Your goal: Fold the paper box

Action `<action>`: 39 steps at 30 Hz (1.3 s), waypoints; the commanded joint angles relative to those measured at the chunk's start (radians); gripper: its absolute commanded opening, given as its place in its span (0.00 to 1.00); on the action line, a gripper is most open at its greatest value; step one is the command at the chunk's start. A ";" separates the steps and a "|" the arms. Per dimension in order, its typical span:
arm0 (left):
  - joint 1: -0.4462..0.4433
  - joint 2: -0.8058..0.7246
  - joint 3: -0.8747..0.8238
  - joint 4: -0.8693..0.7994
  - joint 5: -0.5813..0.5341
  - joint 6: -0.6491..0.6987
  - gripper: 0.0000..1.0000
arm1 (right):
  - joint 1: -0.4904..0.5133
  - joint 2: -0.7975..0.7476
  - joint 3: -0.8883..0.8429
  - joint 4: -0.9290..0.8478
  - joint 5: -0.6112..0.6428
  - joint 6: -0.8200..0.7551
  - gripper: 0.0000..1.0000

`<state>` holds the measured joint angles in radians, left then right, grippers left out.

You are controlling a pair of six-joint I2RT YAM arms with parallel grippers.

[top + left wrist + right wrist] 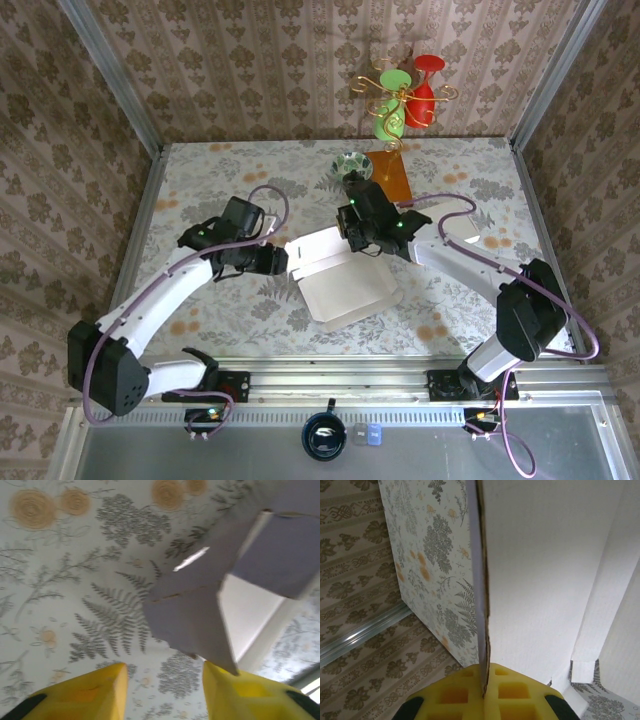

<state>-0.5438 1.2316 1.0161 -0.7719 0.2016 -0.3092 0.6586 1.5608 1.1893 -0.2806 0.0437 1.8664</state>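
The white paper box [345,285] lies part-folded in the middle of the flowered table [200,175], its base flat and its back panel raised. My right gripper [358,242] is shut on the upper edge of that raised wall; in the right wrist view the card edge [482,605] runs straight into the closed yellow gripper [484,682]. My left gripper [281,262] sits at the box's left side. In the left wrist view its yellow fingers [107,692] stand apart over bare table, with a grey-shadowed side flap [192,625] just ahead, its corner close to the right finger.
At the back of the table stand a gold wire holder with red and green glasses [408,95], a small glass dish [351,165] and an orange sheet [391,170]. Patterned walls with metal posts [110,75] close in the sides, and a metal rail [350,375] runs along the near edge.
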 commanded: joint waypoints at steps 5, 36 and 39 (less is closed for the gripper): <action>0.033 0.050 -0.026 0.048 -0.108 0.032 0.27 | -0.007 -0.018 -0.095 0.163 -0.021 -0.040 0.00; 0.204 -0.009 -0.178 0.157 -0.059 0.052 0.39 | -0.008 0.159 -0.387 1.139 -0.081 -0.295 0.00; 0.203 0.001 -0.177 0.155 -0.050 0.072 0.39 | -0.011 0.171 -0.440 1.217 -0.098 -0.296 0.00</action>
<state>-0.3454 1.2388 0.8417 -0.6266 0.1593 -0.2745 0.6510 1.7382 0.7959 0.8291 -0.0387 1.5951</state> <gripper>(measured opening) 0.393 0.065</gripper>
